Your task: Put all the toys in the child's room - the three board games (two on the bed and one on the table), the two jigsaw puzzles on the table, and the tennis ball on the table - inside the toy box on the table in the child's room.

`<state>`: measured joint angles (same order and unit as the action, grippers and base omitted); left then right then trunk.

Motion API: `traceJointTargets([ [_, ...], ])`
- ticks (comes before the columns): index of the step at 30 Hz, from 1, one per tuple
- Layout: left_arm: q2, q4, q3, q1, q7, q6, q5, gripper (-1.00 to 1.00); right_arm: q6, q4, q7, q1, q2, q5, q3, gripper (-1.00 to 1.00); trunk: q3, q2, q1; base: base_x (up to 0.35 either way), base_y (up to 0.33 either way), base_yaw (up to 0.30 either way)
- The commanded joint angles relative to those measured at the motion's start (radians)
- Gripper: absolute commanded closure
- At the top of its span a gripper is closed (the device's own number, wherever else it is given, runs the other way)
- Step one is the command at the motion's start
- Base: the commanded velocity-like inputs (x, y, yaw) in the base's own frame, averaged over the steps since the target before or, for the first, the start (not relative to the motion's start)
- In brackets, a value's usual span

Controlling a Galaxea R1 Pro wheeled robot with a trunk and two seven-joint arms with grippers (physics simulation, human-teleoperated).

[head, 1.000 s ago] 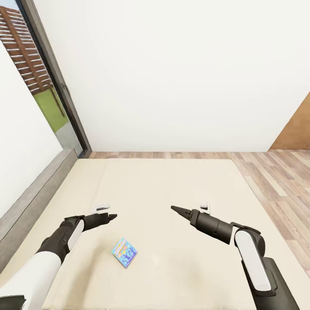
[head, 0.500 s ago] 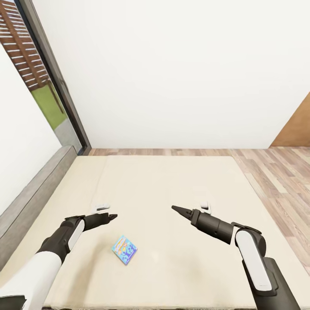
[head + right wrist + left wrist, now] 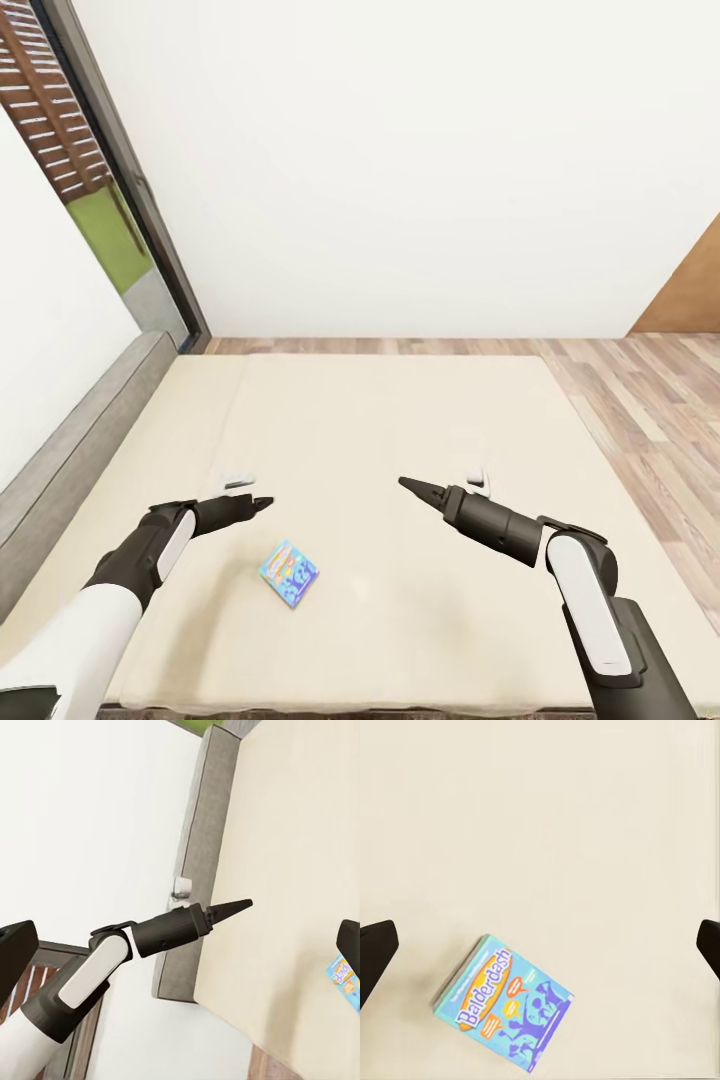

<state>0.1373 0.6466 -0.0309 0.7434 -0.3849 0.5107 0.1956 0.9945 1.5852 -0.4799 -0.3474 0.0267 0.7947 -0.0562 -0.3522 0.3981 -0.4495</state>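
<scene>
The bed (image 3: 400,450) takes up most of what lies in front of the robot: a wide beige mattress in two sections, with a seam running down its left part. A grey headboard (image 3: 80,450) runs along its left side, against a white wall (image 3: 400,150). Beyond the far edge is a strip of wood-plank floor (image 3: 640,400) that widens to the right, and at the upper left stands a tall dark-framed window (image 3: 110,190) with grass and a slatted fence behind the glass.

Both arms reach out over the mattress, well apart. The left gripper (image 3: 262,503) hangs above the near left part of the bed, its dark fingers drawn to a point in the head view; in the left wrist view the two fingertips (image 3: 375,952) sit at opposite edges of the picture, so the claw stands wide open and holds nothing. The right gripper (image 3: 408,485) points inward over the middle of the bed. The right wrist view shows its own tips (image 3: 15,960) far apart too, spread wide and empty.

The small blue board game (image 3: 289,574) lies flat on the mattress, near the robot, just below and to the right of the left gripper and touching neither claw. Its lid reads "Balderdash" in the left wrist view (image 3: 504,1002), and it lies turned at an angle to the bed's edges.
</scene>
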Motion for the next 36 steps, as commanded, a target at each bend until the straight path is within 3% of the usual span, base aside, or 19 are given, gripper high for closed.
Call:
traceJointTargets([
  [1, 0.0, 0.001, -0.003, 0.001, -0.009, 0.008, 0.005, -1.0, 0.005, 0.0, -0.008, -0.001, 0.0, -0.005, -0.002, -1.0, -0.003, 0.002, 0.0, 0.0, 0.0, 0.0],
  [13, 0.004, 0.001, -0.002, 0.001, -0.121, 0.014, 0.005, -1.0, 0.003, -0.001, -0.038, -0.001, 0.001, -0.003, -0.002, -1.0, -0.023, 0.002, 0.0, 0.0, 0.0, 0.0],
  [28, 0.007, 0.001, -0.003, 0.001, -0.141, 0.014, 0.005, -1.0, -0.005, -0.001, -0.04, -0.001, -0.01, -0.012, 0.0, -1.0, -0.048, 0.002, 0.0, 0.0, 0.0, 0.0],
  [36, 0.006, 0.001, -0.003, 0.001, -0.141, 0.015, 0.007, -1.0, -0.022, -0.001, -0.042, -0.001, -0.002, -0.012, -0.003, -1.0, -0.061, 0.002, 0.0, 0.0, 0.0, 0.0],
])
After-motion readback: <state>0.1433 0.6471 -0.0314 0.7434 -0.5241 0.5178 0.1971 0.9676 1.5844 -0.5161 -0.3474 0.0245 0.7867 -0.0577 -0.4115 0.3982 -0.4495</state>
